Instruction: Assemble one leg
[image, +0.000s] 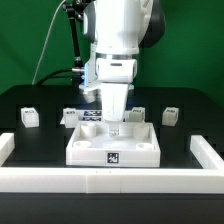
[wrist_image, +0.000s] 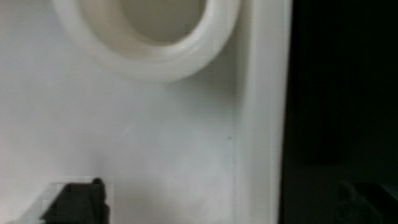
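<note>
Green backdrop and a black table (image: 40, 100) are filling the exterior view, and we are watching the white Panda arm (image: 118, 40) standing over the middle of the scene, reaching straight down. Below it, the large white square panel (image: 140, 150) is lying flat on the table with a black-and-white tag on its front edge, and a low white rail (image: 100, 181) is running around the front and both sides. We are seeing the gripper (image: 114, 124) hanging low over the panel's middle, touching it or just above it; its jaws are standing wide apart, and they are not grasping anything. Behind the panel, four small blocks are sitting in a row on the table: the far-left leg (image: 28, 117), the second leg (image: 72, 117), the third leg (image: 137, 115) and the far-right leg (image: 170, 116), all apart from the gripper. Through the wrist view we are looking closely at the panel's white surface (wrist_image: 143, 140), one round corner hole (wrist_image: 151, 20) and a blurred dark fingertip (wrist_image: 71, 205).
</note>
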